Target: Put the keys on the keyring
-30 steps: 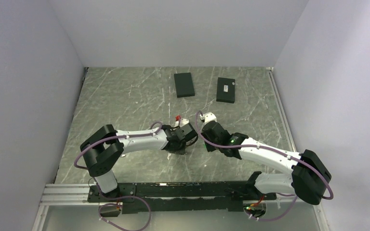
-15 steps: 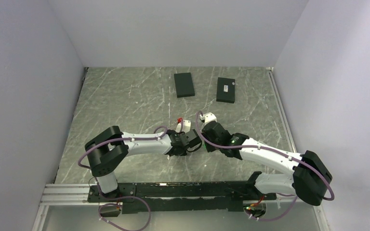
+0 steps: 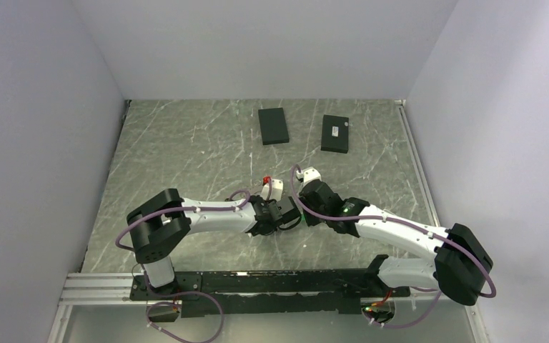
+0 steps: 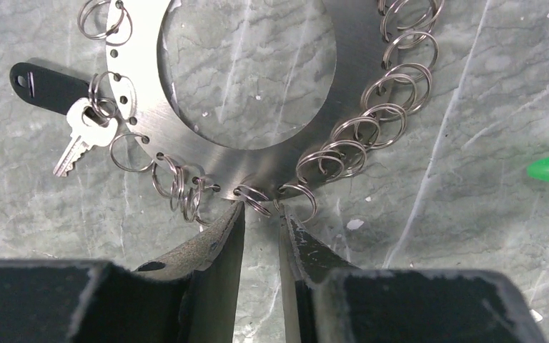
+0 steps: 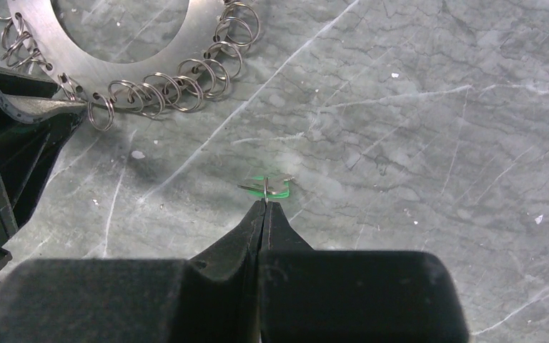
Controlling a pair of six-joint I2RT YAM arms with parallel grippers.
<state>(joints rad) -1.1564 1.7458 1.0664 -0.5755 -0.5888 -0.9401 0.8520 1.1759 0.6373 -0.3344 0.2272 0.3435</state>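
The keyring (image 4: pixel 257 168) is a flat grey metal ring lying on the marble table, with several small split rings (image 4: pixel 393 86) hung along its rim. A silver key (image 4: pixel 78 139) with a black tag (image 4: pixel 46 86) hangs on one split ring at the left. My left gripper (image 4: pixel 261 209) is at the ring's near edge, its jaws narrowly apart with one split ring (image 4: pixel 254 199) between the tips. My right gripper (image 5: pixel 264 204) is shut on a thin key with a green tag (image 5: pixel 268 187), held edge-on to the right of the keyring (image 5: pixel 39 36).
Two flat black boxes (image 3: pixel 273 125) (image 3: pixel 335 133) lie at the back of the table. In the top view both arms meet mid-table and cover the keyring. The left gripper's finger (image 5: pixel 43 107) shows at the left of the right wrist view. Grey walls stand on three sides.
My left gripper has turned a little, almost on the spot, and its jaws have narrowed a little. The right arm and its green-tagged key have stayed put.
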